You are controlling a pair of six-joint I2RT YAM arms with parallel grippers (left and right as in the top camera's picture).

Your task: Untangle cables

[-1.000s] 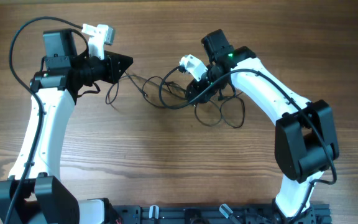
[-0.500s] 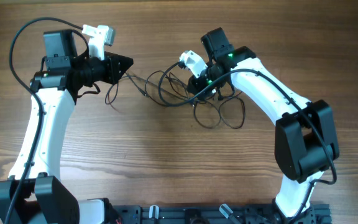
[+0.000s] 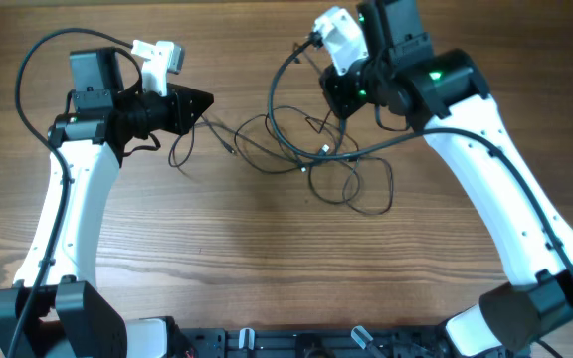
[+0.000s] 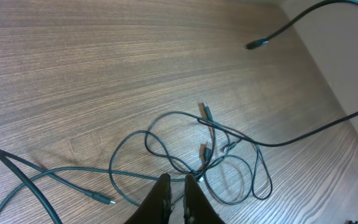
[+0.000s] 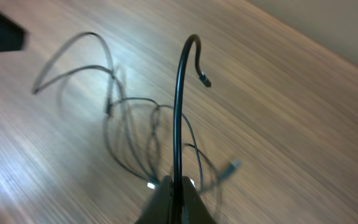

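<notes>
The cables (image 3: pixel 306 149) lie as a loose black tangle on the wooden table between the arms. My right gripper (image 3: pixel 338 97) is raised over the far side of the tangle. In the right wrist view it (image 5: pixel 176 182) is shut on one cable (image 5: pixel 178 112), which rises from the fingers and curls over to a small plug (image 5: pixel 205 81); the rest of the tangle (image 5: pixel 135 137) is blurred below. My left gripper (image 3: pixel 205 101) sits at the tangle's left end, its fingers (image 4: pixel 161 190) close together and empty, well above the table. The tangle (image 4: pixel 216 143) spreads just beyond them.
A loose plug end (image 4: pixel 107 200) lies on the wood left of my left fingers. The lifted cable arcs through the air at the upper right (image 4: pixel 303 134). The table's far edge meets a pale surface (image 4: pixel 353 50). Arm bases and a black rail (image 3: pixel 306 343) line the front edge.
My right gripper has shut on a cable and risen toward the far side, pulling that cable up out of the tangle. The left arm has not moved.
</notes>
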